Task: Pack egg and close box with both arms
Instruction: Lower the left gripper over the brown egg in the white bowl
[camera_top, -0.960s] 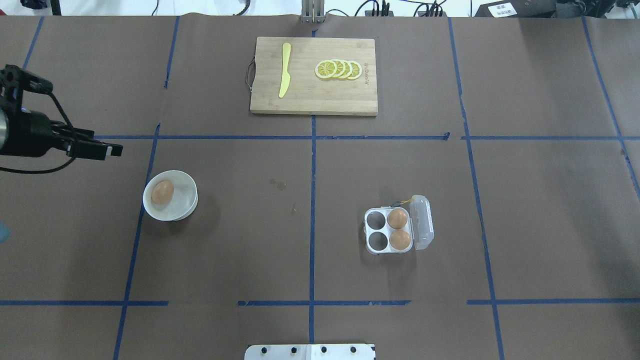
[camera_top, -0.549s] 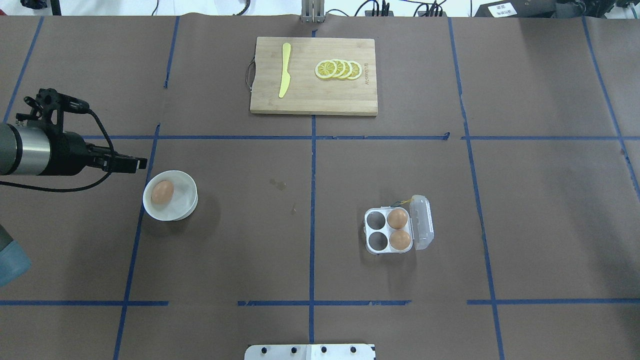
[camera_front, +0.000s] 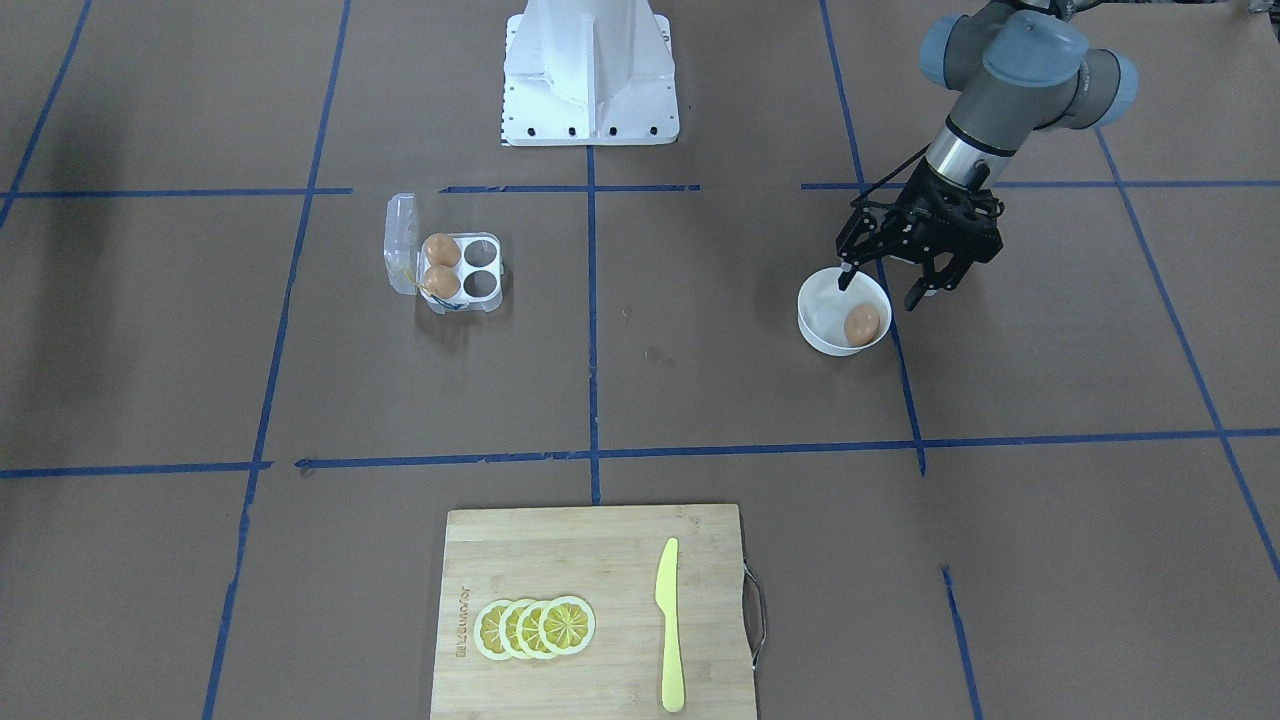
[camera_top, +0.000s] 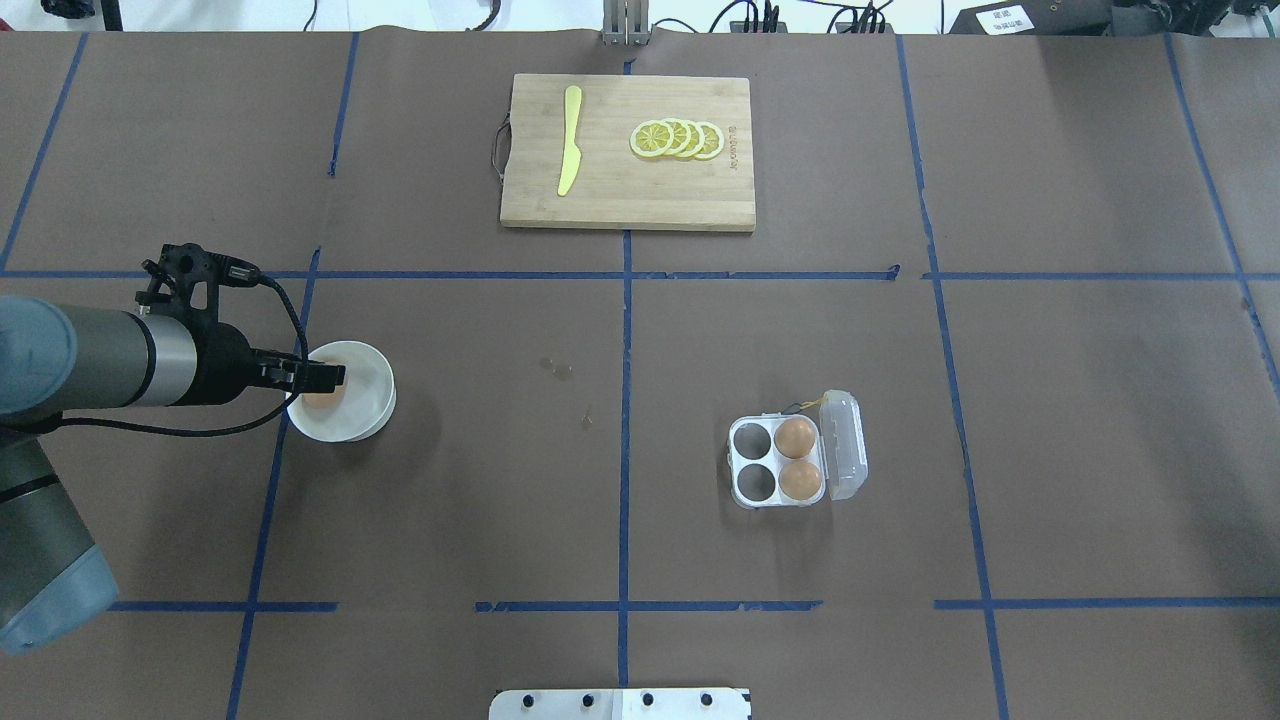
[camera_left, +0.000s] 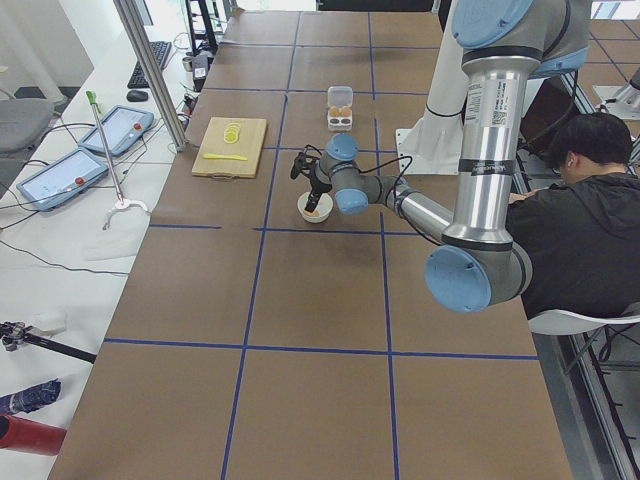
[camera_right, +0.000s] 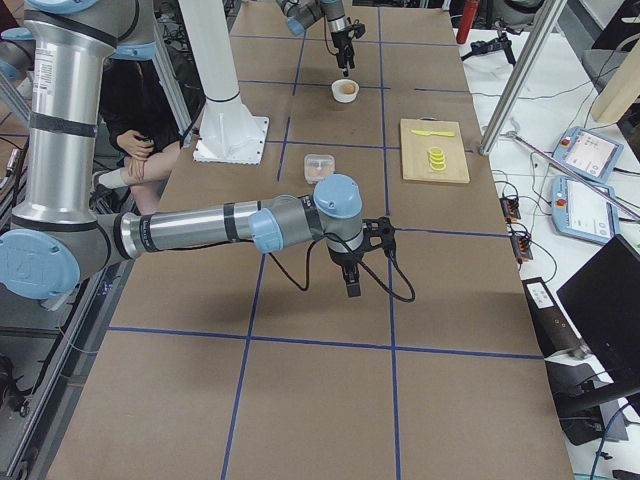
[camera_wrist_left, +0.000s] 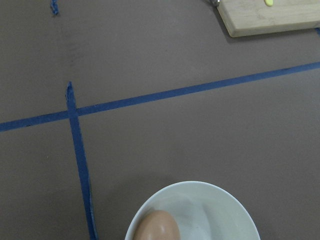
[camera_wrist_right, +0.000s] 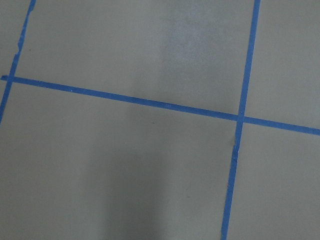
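Observation:
A light-brown egg lies in a round white bowl on the table's left side. My left gripper hangs open just over the bowl, one finger on each side of its near rim, not touching the egg. The left wrist view shows the egg and bowl at its bottom edge. The clear box sits right of centre with its lid open and two eggs in its right-hand cells. My right gripper shows in the exterior right view, over bare table; I cannot tell its state.
A wooden cutting board with lemon slices and a yellow knife lies at the far middle. The white pedestal stands at the robot's edge. A person sits beside the table near the left arm.
My left arm has swung in from the left edge, rightward and nearer, and its gripper now stands over the bowl. The box and its eggs have not moved.

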